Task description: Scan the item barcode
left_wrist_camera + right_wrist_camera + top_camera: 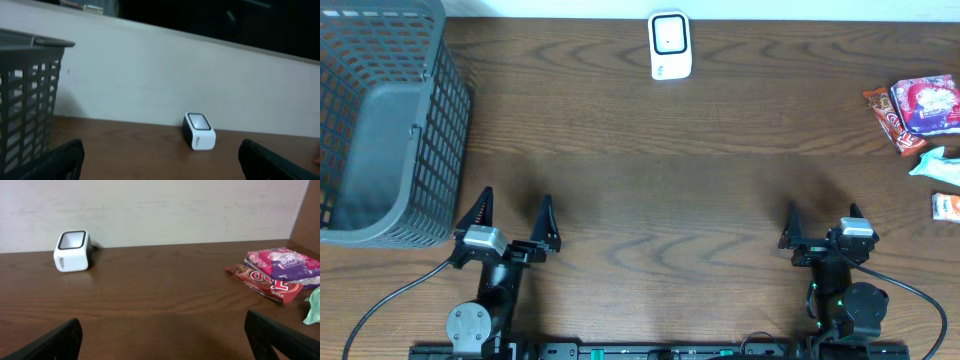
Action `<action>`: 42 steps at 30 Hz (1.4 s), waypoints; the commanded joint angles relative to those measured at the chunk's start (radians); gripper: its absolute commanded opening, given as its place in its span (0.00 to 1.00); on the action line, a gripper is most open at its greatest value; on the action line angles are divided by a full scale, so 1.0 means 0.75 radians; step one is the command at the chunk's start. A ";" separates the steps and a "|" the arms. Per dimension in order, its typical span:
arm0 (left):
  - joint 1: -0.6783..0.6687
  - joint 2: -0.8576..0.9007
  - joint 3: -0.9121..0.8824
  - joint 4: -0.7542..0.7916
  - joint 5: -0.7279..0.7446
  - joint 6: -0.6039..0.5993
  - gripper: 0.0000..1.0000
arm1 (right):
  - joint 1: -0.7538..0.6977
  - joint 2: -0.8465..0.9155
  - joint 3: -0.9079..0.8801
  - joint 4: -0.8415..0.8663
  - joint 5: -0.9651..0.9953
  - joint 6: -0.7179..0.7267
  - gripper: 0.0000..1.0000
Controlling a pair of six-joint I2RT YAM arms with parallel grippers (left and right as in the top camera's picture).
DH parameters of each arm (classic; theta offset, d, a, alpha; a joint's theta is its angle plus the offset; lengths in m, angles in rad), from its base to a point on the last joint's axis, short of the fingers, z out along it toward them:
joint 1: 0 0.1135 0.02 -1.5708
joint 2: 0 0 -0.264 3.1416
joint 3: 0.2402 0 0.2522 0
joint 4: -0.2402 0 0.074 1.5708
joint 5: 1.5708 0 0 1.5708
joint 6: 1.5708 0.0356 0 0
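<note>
- Nearest, left gripper [515, 212] and right gripper [822, 222], both with jaws spread wide, holding nothing
- Farther, snack packets [920, 110] lie at the right edge, well apart from both; grey basket [380, 120] stands left
- Farthest, white scanner [670, 45], centre

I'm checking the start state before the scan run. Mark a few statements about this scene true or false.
1. The left claw is shut on something. False: it is open and empty.
2. The scanner stands near the table's far edge. True.
3. The snack packets lie in the basket. False: they lie on the table's right side.
4. The right claw is open. True.
</note>
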 commanded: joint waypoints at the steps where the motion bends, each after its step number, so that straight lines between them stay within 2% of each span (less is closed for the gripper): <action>1: 0.011 -0.013 -0.011 0.028 0.026 0.038 0.98 | 0.011 -0.009 -0.005 -0.002 0.001 -0.015 0.99; 5: 0.011 -0.013 -0.011 0.020 0.027 0.051 0.98 | 0.011 -0.009 -0.005 -0.003 0.001 -0.015 0.99; 10: 0.011 -0.013 -0.011 -0.062 0.086 0.183 0.98 | 0.011 -0.009 -0.005 -0.003 0.001 -0.015 0.99; 18: 0.011 -0.013 -0.011 -0.322 0.049 0.183 0.98 | 0.011 -0.009 -0.005 -0.003 0.001 -0.015 0.99; 28: 0.011 -0.013 -0.011 -0.481 -0.006 0.188 0.98 | 0.011 -0.009 -0.005 -0.003 0.001 -0.014 0.99; 42: 0.011 -0.013 -0.011 -0.492 -0.006 0.237 0.98 | 0.011 -0.009 -0.005 -0.003 0.001 -0.015 0.99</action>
